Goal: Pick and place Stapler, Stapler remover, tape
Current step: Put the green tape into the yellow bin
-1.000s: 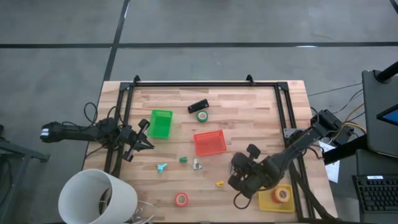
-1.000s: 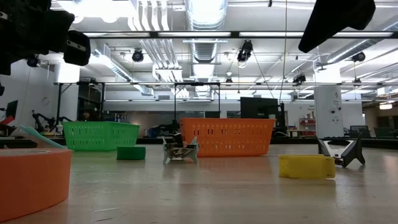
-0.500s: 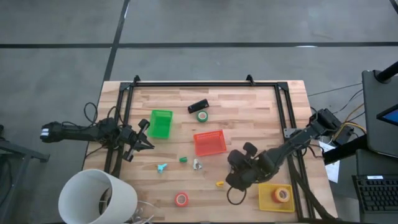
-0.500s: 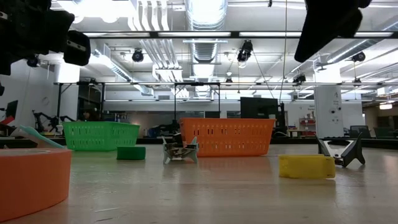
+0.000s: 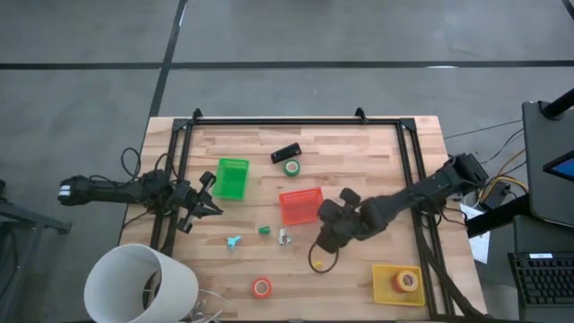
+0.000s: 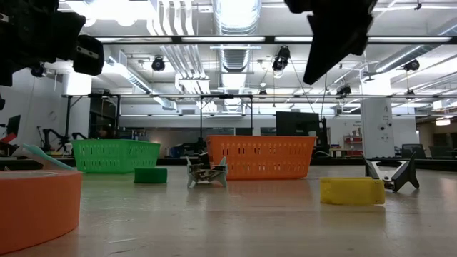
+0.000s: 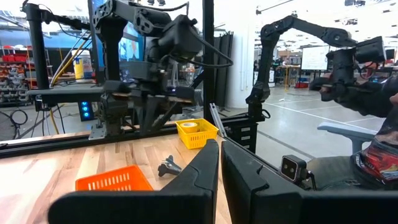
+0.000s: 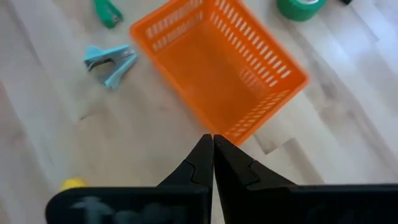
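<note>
The black stapler (image 5: 285,152) lies near the far edge, with the green tape (image 5: 291,167) beside it. An orange roll (image 5: 405,281) sits in the yellow bin (image 5: 386,289). A red-orange roll (image 5: 261,287) lies flat near the near edge. A teal staple remover (image 5: 233,241) and a pale claw-shaped one (image 8: 109,62) lie left of the orange bin (image 8: 217,62). My right gripper (image 8: 212,146) is shut and empty, above the table by the orange bin's near right corner (image 5: 321,240). My left gripper (image 7: 219,155) waits shut at the left edge (image 5: 208,193).
The green bin (image 5: 231,178) stands left of centre. A small green piece (image 5: 265,230) and a small yellow piece (image 6: 352,190) lie on the wood. A black frame (image 5: 296,121) borders the table. A white cylinder (image 5: 139,283) stands off the near left corner.
My right gripper has travelled from beside the yellow bin toward the table's left and far side, ending by the orange bin. The orange roll has stayed in the yellow bin. The left arm has kept still.
</note>
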You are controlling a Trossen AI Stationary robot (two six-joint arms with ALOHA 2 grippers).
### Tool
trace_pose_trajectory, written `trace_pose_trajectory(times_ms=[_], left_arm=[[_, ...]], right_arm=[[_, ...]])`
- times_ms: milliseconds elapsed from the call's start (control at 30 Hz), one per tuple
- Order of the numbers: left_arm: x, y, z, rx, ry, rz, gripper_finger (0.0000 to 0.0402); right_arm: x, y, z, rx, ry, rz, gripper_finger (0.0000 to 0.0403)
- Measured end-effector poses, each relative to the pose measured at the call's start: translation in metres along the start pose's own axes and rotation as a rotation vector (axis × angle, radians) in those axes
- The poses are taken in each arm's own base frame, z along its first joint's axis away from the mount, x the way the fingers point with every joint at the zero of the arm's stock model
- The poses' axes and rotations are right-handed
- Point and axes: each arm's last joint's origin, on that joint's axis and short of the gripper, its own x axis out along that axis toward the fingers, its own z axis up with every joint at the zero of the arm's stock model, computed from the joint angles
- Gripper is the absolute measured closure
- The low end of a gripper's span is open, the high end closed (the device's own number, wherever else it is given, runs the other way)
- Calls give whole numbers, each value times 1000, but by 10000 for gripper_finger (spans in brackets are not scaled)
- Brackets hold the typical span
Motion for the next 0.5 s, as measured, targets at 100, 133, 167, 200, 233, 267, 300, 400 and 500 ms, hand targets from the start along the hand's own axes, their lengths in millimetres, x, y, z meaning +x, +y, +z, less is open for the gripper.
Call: trace_pose_trajectory(times_ms=[100, 133, 167, 200, 233, 267, 300, 400, 500], left_arm=[[0, 0, 0, 0, 0, 0, 378], [0, 0, 0, 0, 0, 0, 378], [0, 0, 0, 0, 0, 0, 378], [0, 0, 0, 0, 0, 0, 378], [0, 0, 0, 0, 0, 0, 378], [0, 0, 0, 0, 0, 0, 378], [0, 0, 0, 0, 0, 0, 378], [0, 0, 0, 0, 0, 0, 378], [0, 0, 0, 0, 0, 0, 378]], right_arm=[[5, -7, 7, 10, -4, -15, 394], [7, -7, 10, 15, -9, -15, 394], [8, -8, 12, 16, -16, -12, 394], [9, -9, 14, 16, -21, -10, 394], [10, -10, 17, 13, -28, -6, 394], [11, -11, 19, 9, -37, -1, 394], [13, -12, 22, 8, -48, 4, 394], [16, -16, 29, 11, -64, 6, 394], [18, -19, 32, 18, -65, -2, 394]])
